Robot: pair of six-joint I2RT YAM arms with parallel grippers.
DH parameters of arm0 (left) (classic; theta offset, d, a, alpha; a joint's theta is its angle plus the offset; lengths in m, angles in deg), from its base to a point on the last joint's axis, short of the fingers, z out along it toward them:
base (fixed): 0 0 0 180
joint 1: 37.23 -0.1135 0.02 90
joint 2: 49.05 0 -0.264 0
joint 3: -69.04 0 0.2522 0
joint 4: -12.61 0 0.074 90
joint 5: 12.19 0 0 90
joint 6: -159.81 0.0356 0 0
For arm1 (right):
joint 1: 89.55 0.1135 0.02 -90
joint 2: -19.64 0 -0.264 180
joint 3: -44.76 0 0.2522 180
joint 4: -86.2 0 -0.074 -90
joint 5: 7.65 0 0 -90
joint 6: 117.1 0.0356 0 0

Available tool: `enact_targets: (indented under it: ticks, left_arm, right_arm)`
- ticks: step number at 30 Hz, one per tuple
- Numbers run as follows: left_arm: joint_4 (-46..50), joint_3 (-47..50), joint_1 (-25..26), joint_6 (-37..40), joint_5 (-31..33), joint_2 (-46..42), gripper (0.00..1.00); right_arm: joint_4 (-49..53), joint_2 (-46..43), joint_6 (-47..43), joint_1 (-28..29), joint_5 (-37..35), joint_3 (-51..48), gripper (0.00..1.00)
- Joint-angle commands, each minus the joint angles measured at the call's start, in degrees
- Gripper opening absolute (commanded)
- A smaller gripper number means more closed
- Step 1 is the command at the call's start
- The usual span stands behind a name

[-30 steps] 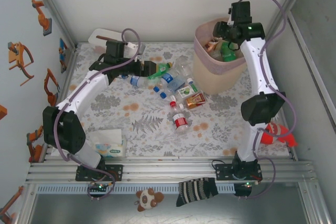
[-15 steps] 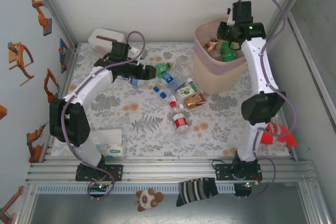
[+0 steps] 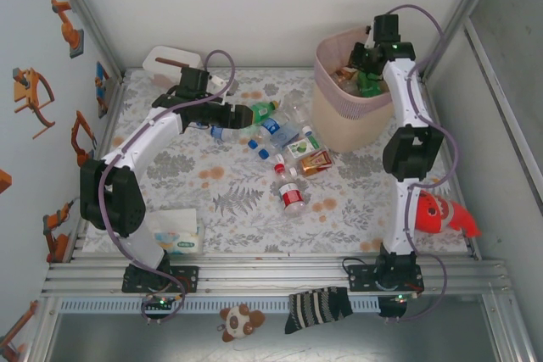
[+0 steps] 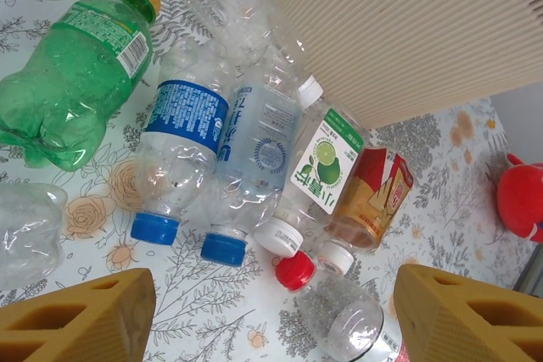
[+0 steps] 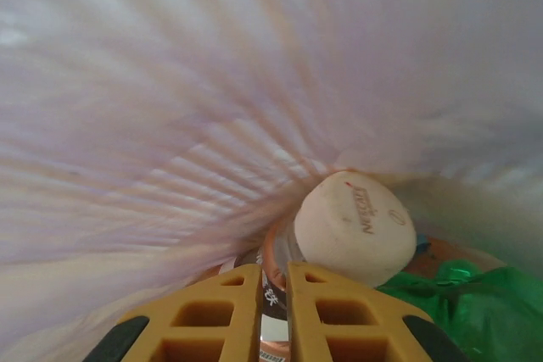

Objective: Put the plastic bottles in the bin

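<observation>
**A:** Where does it look shaky?

**B:** On the left, I'd say. The left gripper (image 4: 273,284) hangs over the plastic bottles (image 3: 272,128) with its fingers (image 4: 81,320) spread wide and nothing between them. The bottles lie packed flank to flank on the surface (image 3: 212,201), just left of the bin (image 3: 348,125). The green bottle (image 4: 72,82) lies close to the blue-labelled bottle (image 4: 182,137), and that one lies against its clear neighbour. If the gripper closes there, it could catch two at once. It could also pinch a dented, slippery body that squirts out and rolls off.

**A:** And the right side?

**B:** The right gripper (image 5: 273,292) sits low inside the bin, at the back right of the surface. The pink liner (image 5: 170,82) is all around it. Its fingers (image 5: 212,320) are drawn almost together with only a thin slit between them, and I see nothing clamped in that slit. A white-capped bottle (image 5: 355,226) lies just beyond the tips, with a green one beside it.

**A:** So what's the risk there?

**B:** It could snag the liner on the way out. That might drag the bag up, or rock the bin and spill what's already in it.
</observation>
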Motion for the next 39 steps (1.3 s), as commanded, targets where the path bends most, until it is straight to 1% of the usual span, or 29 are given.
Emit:
enact_targets:
  ticks: [1, 8, 13, 18, 23, 33, 35, 39]
  left_arm:
    - [-0.4, -1.4, 0.3, -0.6, -1.0, -0.3, 0.73]
    - [-0.1, -1.2, 0.5, -0.8, -0.7, -0.6, 0.73]
    - [0.1, -1.2, 0.7, -0.9, -0.7, -0.1, 0.73]
    - [0.3, -1.6, 0.8, -0.8, -0.7, -0.1, 0.73]
    - [0.5, -1.4, 0.8, -0.7, -0.3, -0.3, 0.73]
    - [1.2, -1.4, 0.9, -0.8, 3.1, -0.1, 0.73]
    - [2.2, -1.9, 0.8, -1.0, 4.8, 0.6, 0.72]
    - [5.2, -3.8, 0.4, -3.5, 10.9, 3.1, 0.72]
  right_arm:
    - [-1.9, 1.8, 2.0, -0.5, -1.3, 0.8, 0.15]
    - [4.7, 4.7, 1.6, -0.5, -10.4, 1.3, 0.15]
    - [8.2, 5.9, 0.9, -0.5, -13.8, 1.3, 0.15]
    - [8.5, 4.7, 0.1, -0.4, -13.5, 1.8, 0.15]
    - [6.3, 0.0, 0.5, -0.1, -11.0, 1.8, 0.15]
    - [5.5, -10.2, 1.2, 0.6, -9.2, 1.0, 0.16]
    - [5.3, -12.3, 1.3, 0.7, -9.1, 0.5, 0.16]
    - [4.8, -17.0, 1.6, 0.9, -8.2, -1.4, 0.16]
